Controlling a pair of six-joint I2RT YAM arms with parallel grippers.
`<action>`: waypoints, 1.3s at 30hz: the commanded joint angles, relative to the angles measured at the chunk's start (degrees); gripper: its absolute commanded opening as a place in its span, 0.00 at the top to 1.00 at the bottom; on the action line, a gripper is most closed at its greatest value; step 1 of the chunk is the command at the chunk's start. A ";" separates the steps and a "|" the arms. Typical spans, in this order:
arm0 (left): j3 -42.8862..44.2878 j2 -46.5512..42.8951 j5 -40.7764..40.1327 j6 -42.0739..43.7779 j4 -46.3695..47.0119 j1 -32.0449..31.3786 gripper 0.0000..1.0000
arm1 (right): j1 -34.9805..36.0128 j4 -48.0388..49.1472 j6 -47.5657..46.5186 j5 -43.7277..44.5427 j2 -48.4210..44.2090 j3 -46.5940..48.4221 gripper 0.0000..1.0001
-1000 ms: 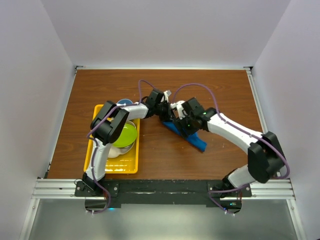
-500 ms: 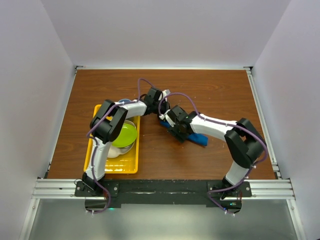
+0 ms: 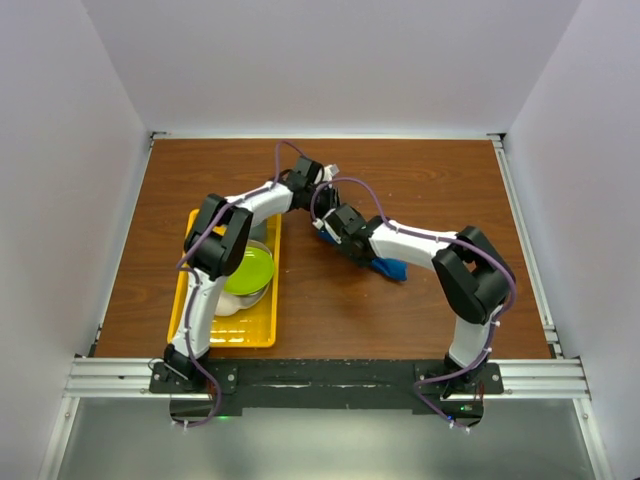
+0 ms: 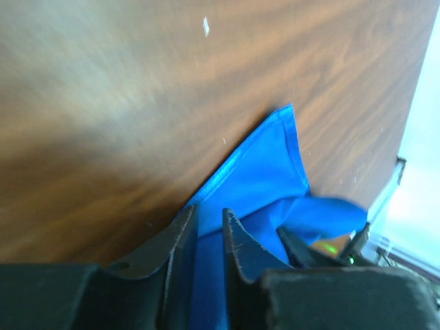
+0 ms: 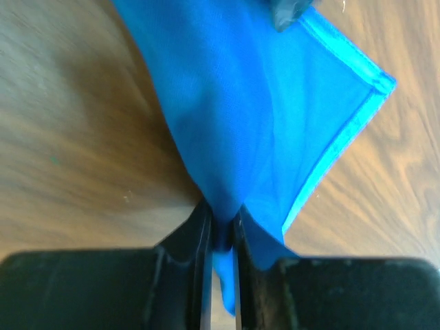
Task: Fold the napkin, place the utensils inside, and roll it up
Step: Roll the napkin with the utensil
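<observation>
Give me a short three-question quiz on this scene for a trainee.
1. True or false: the right hand pinches the napkin.
2. What sits in the yellow tray? A: green bowl. B: fork. C: napkin.
3. Missing word: the napkin's colour is ___.
Key: 1 true; 2 A; 3 blue.

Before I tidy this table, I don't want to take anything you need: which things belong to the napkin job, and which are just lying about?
In the job: napkin, pinched by the right gripper; left gripper over it. No fork shows.
Lying about: yellow tray; green bowl in it.
</observation>
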 commanded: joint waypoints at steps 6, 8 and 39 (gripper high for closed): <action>16.24 0.02 1.07 -1.70 -6.16 5.15 0.68 | -5.25 -5.61 13.61 -26.64 -1.19 0.82 0.98; 16.51 -0.59 1.42 -2.57 -5.29 5.68 0.67 | -8.06 -5.44 16.68 -34.29 -1.19 0.82 0.99; -8.81 -6.67 5.46 -14.71 22.40 -0.12 0.78 | -27.85 -10.18 20.39 -71.67 15.95 12.95 0.99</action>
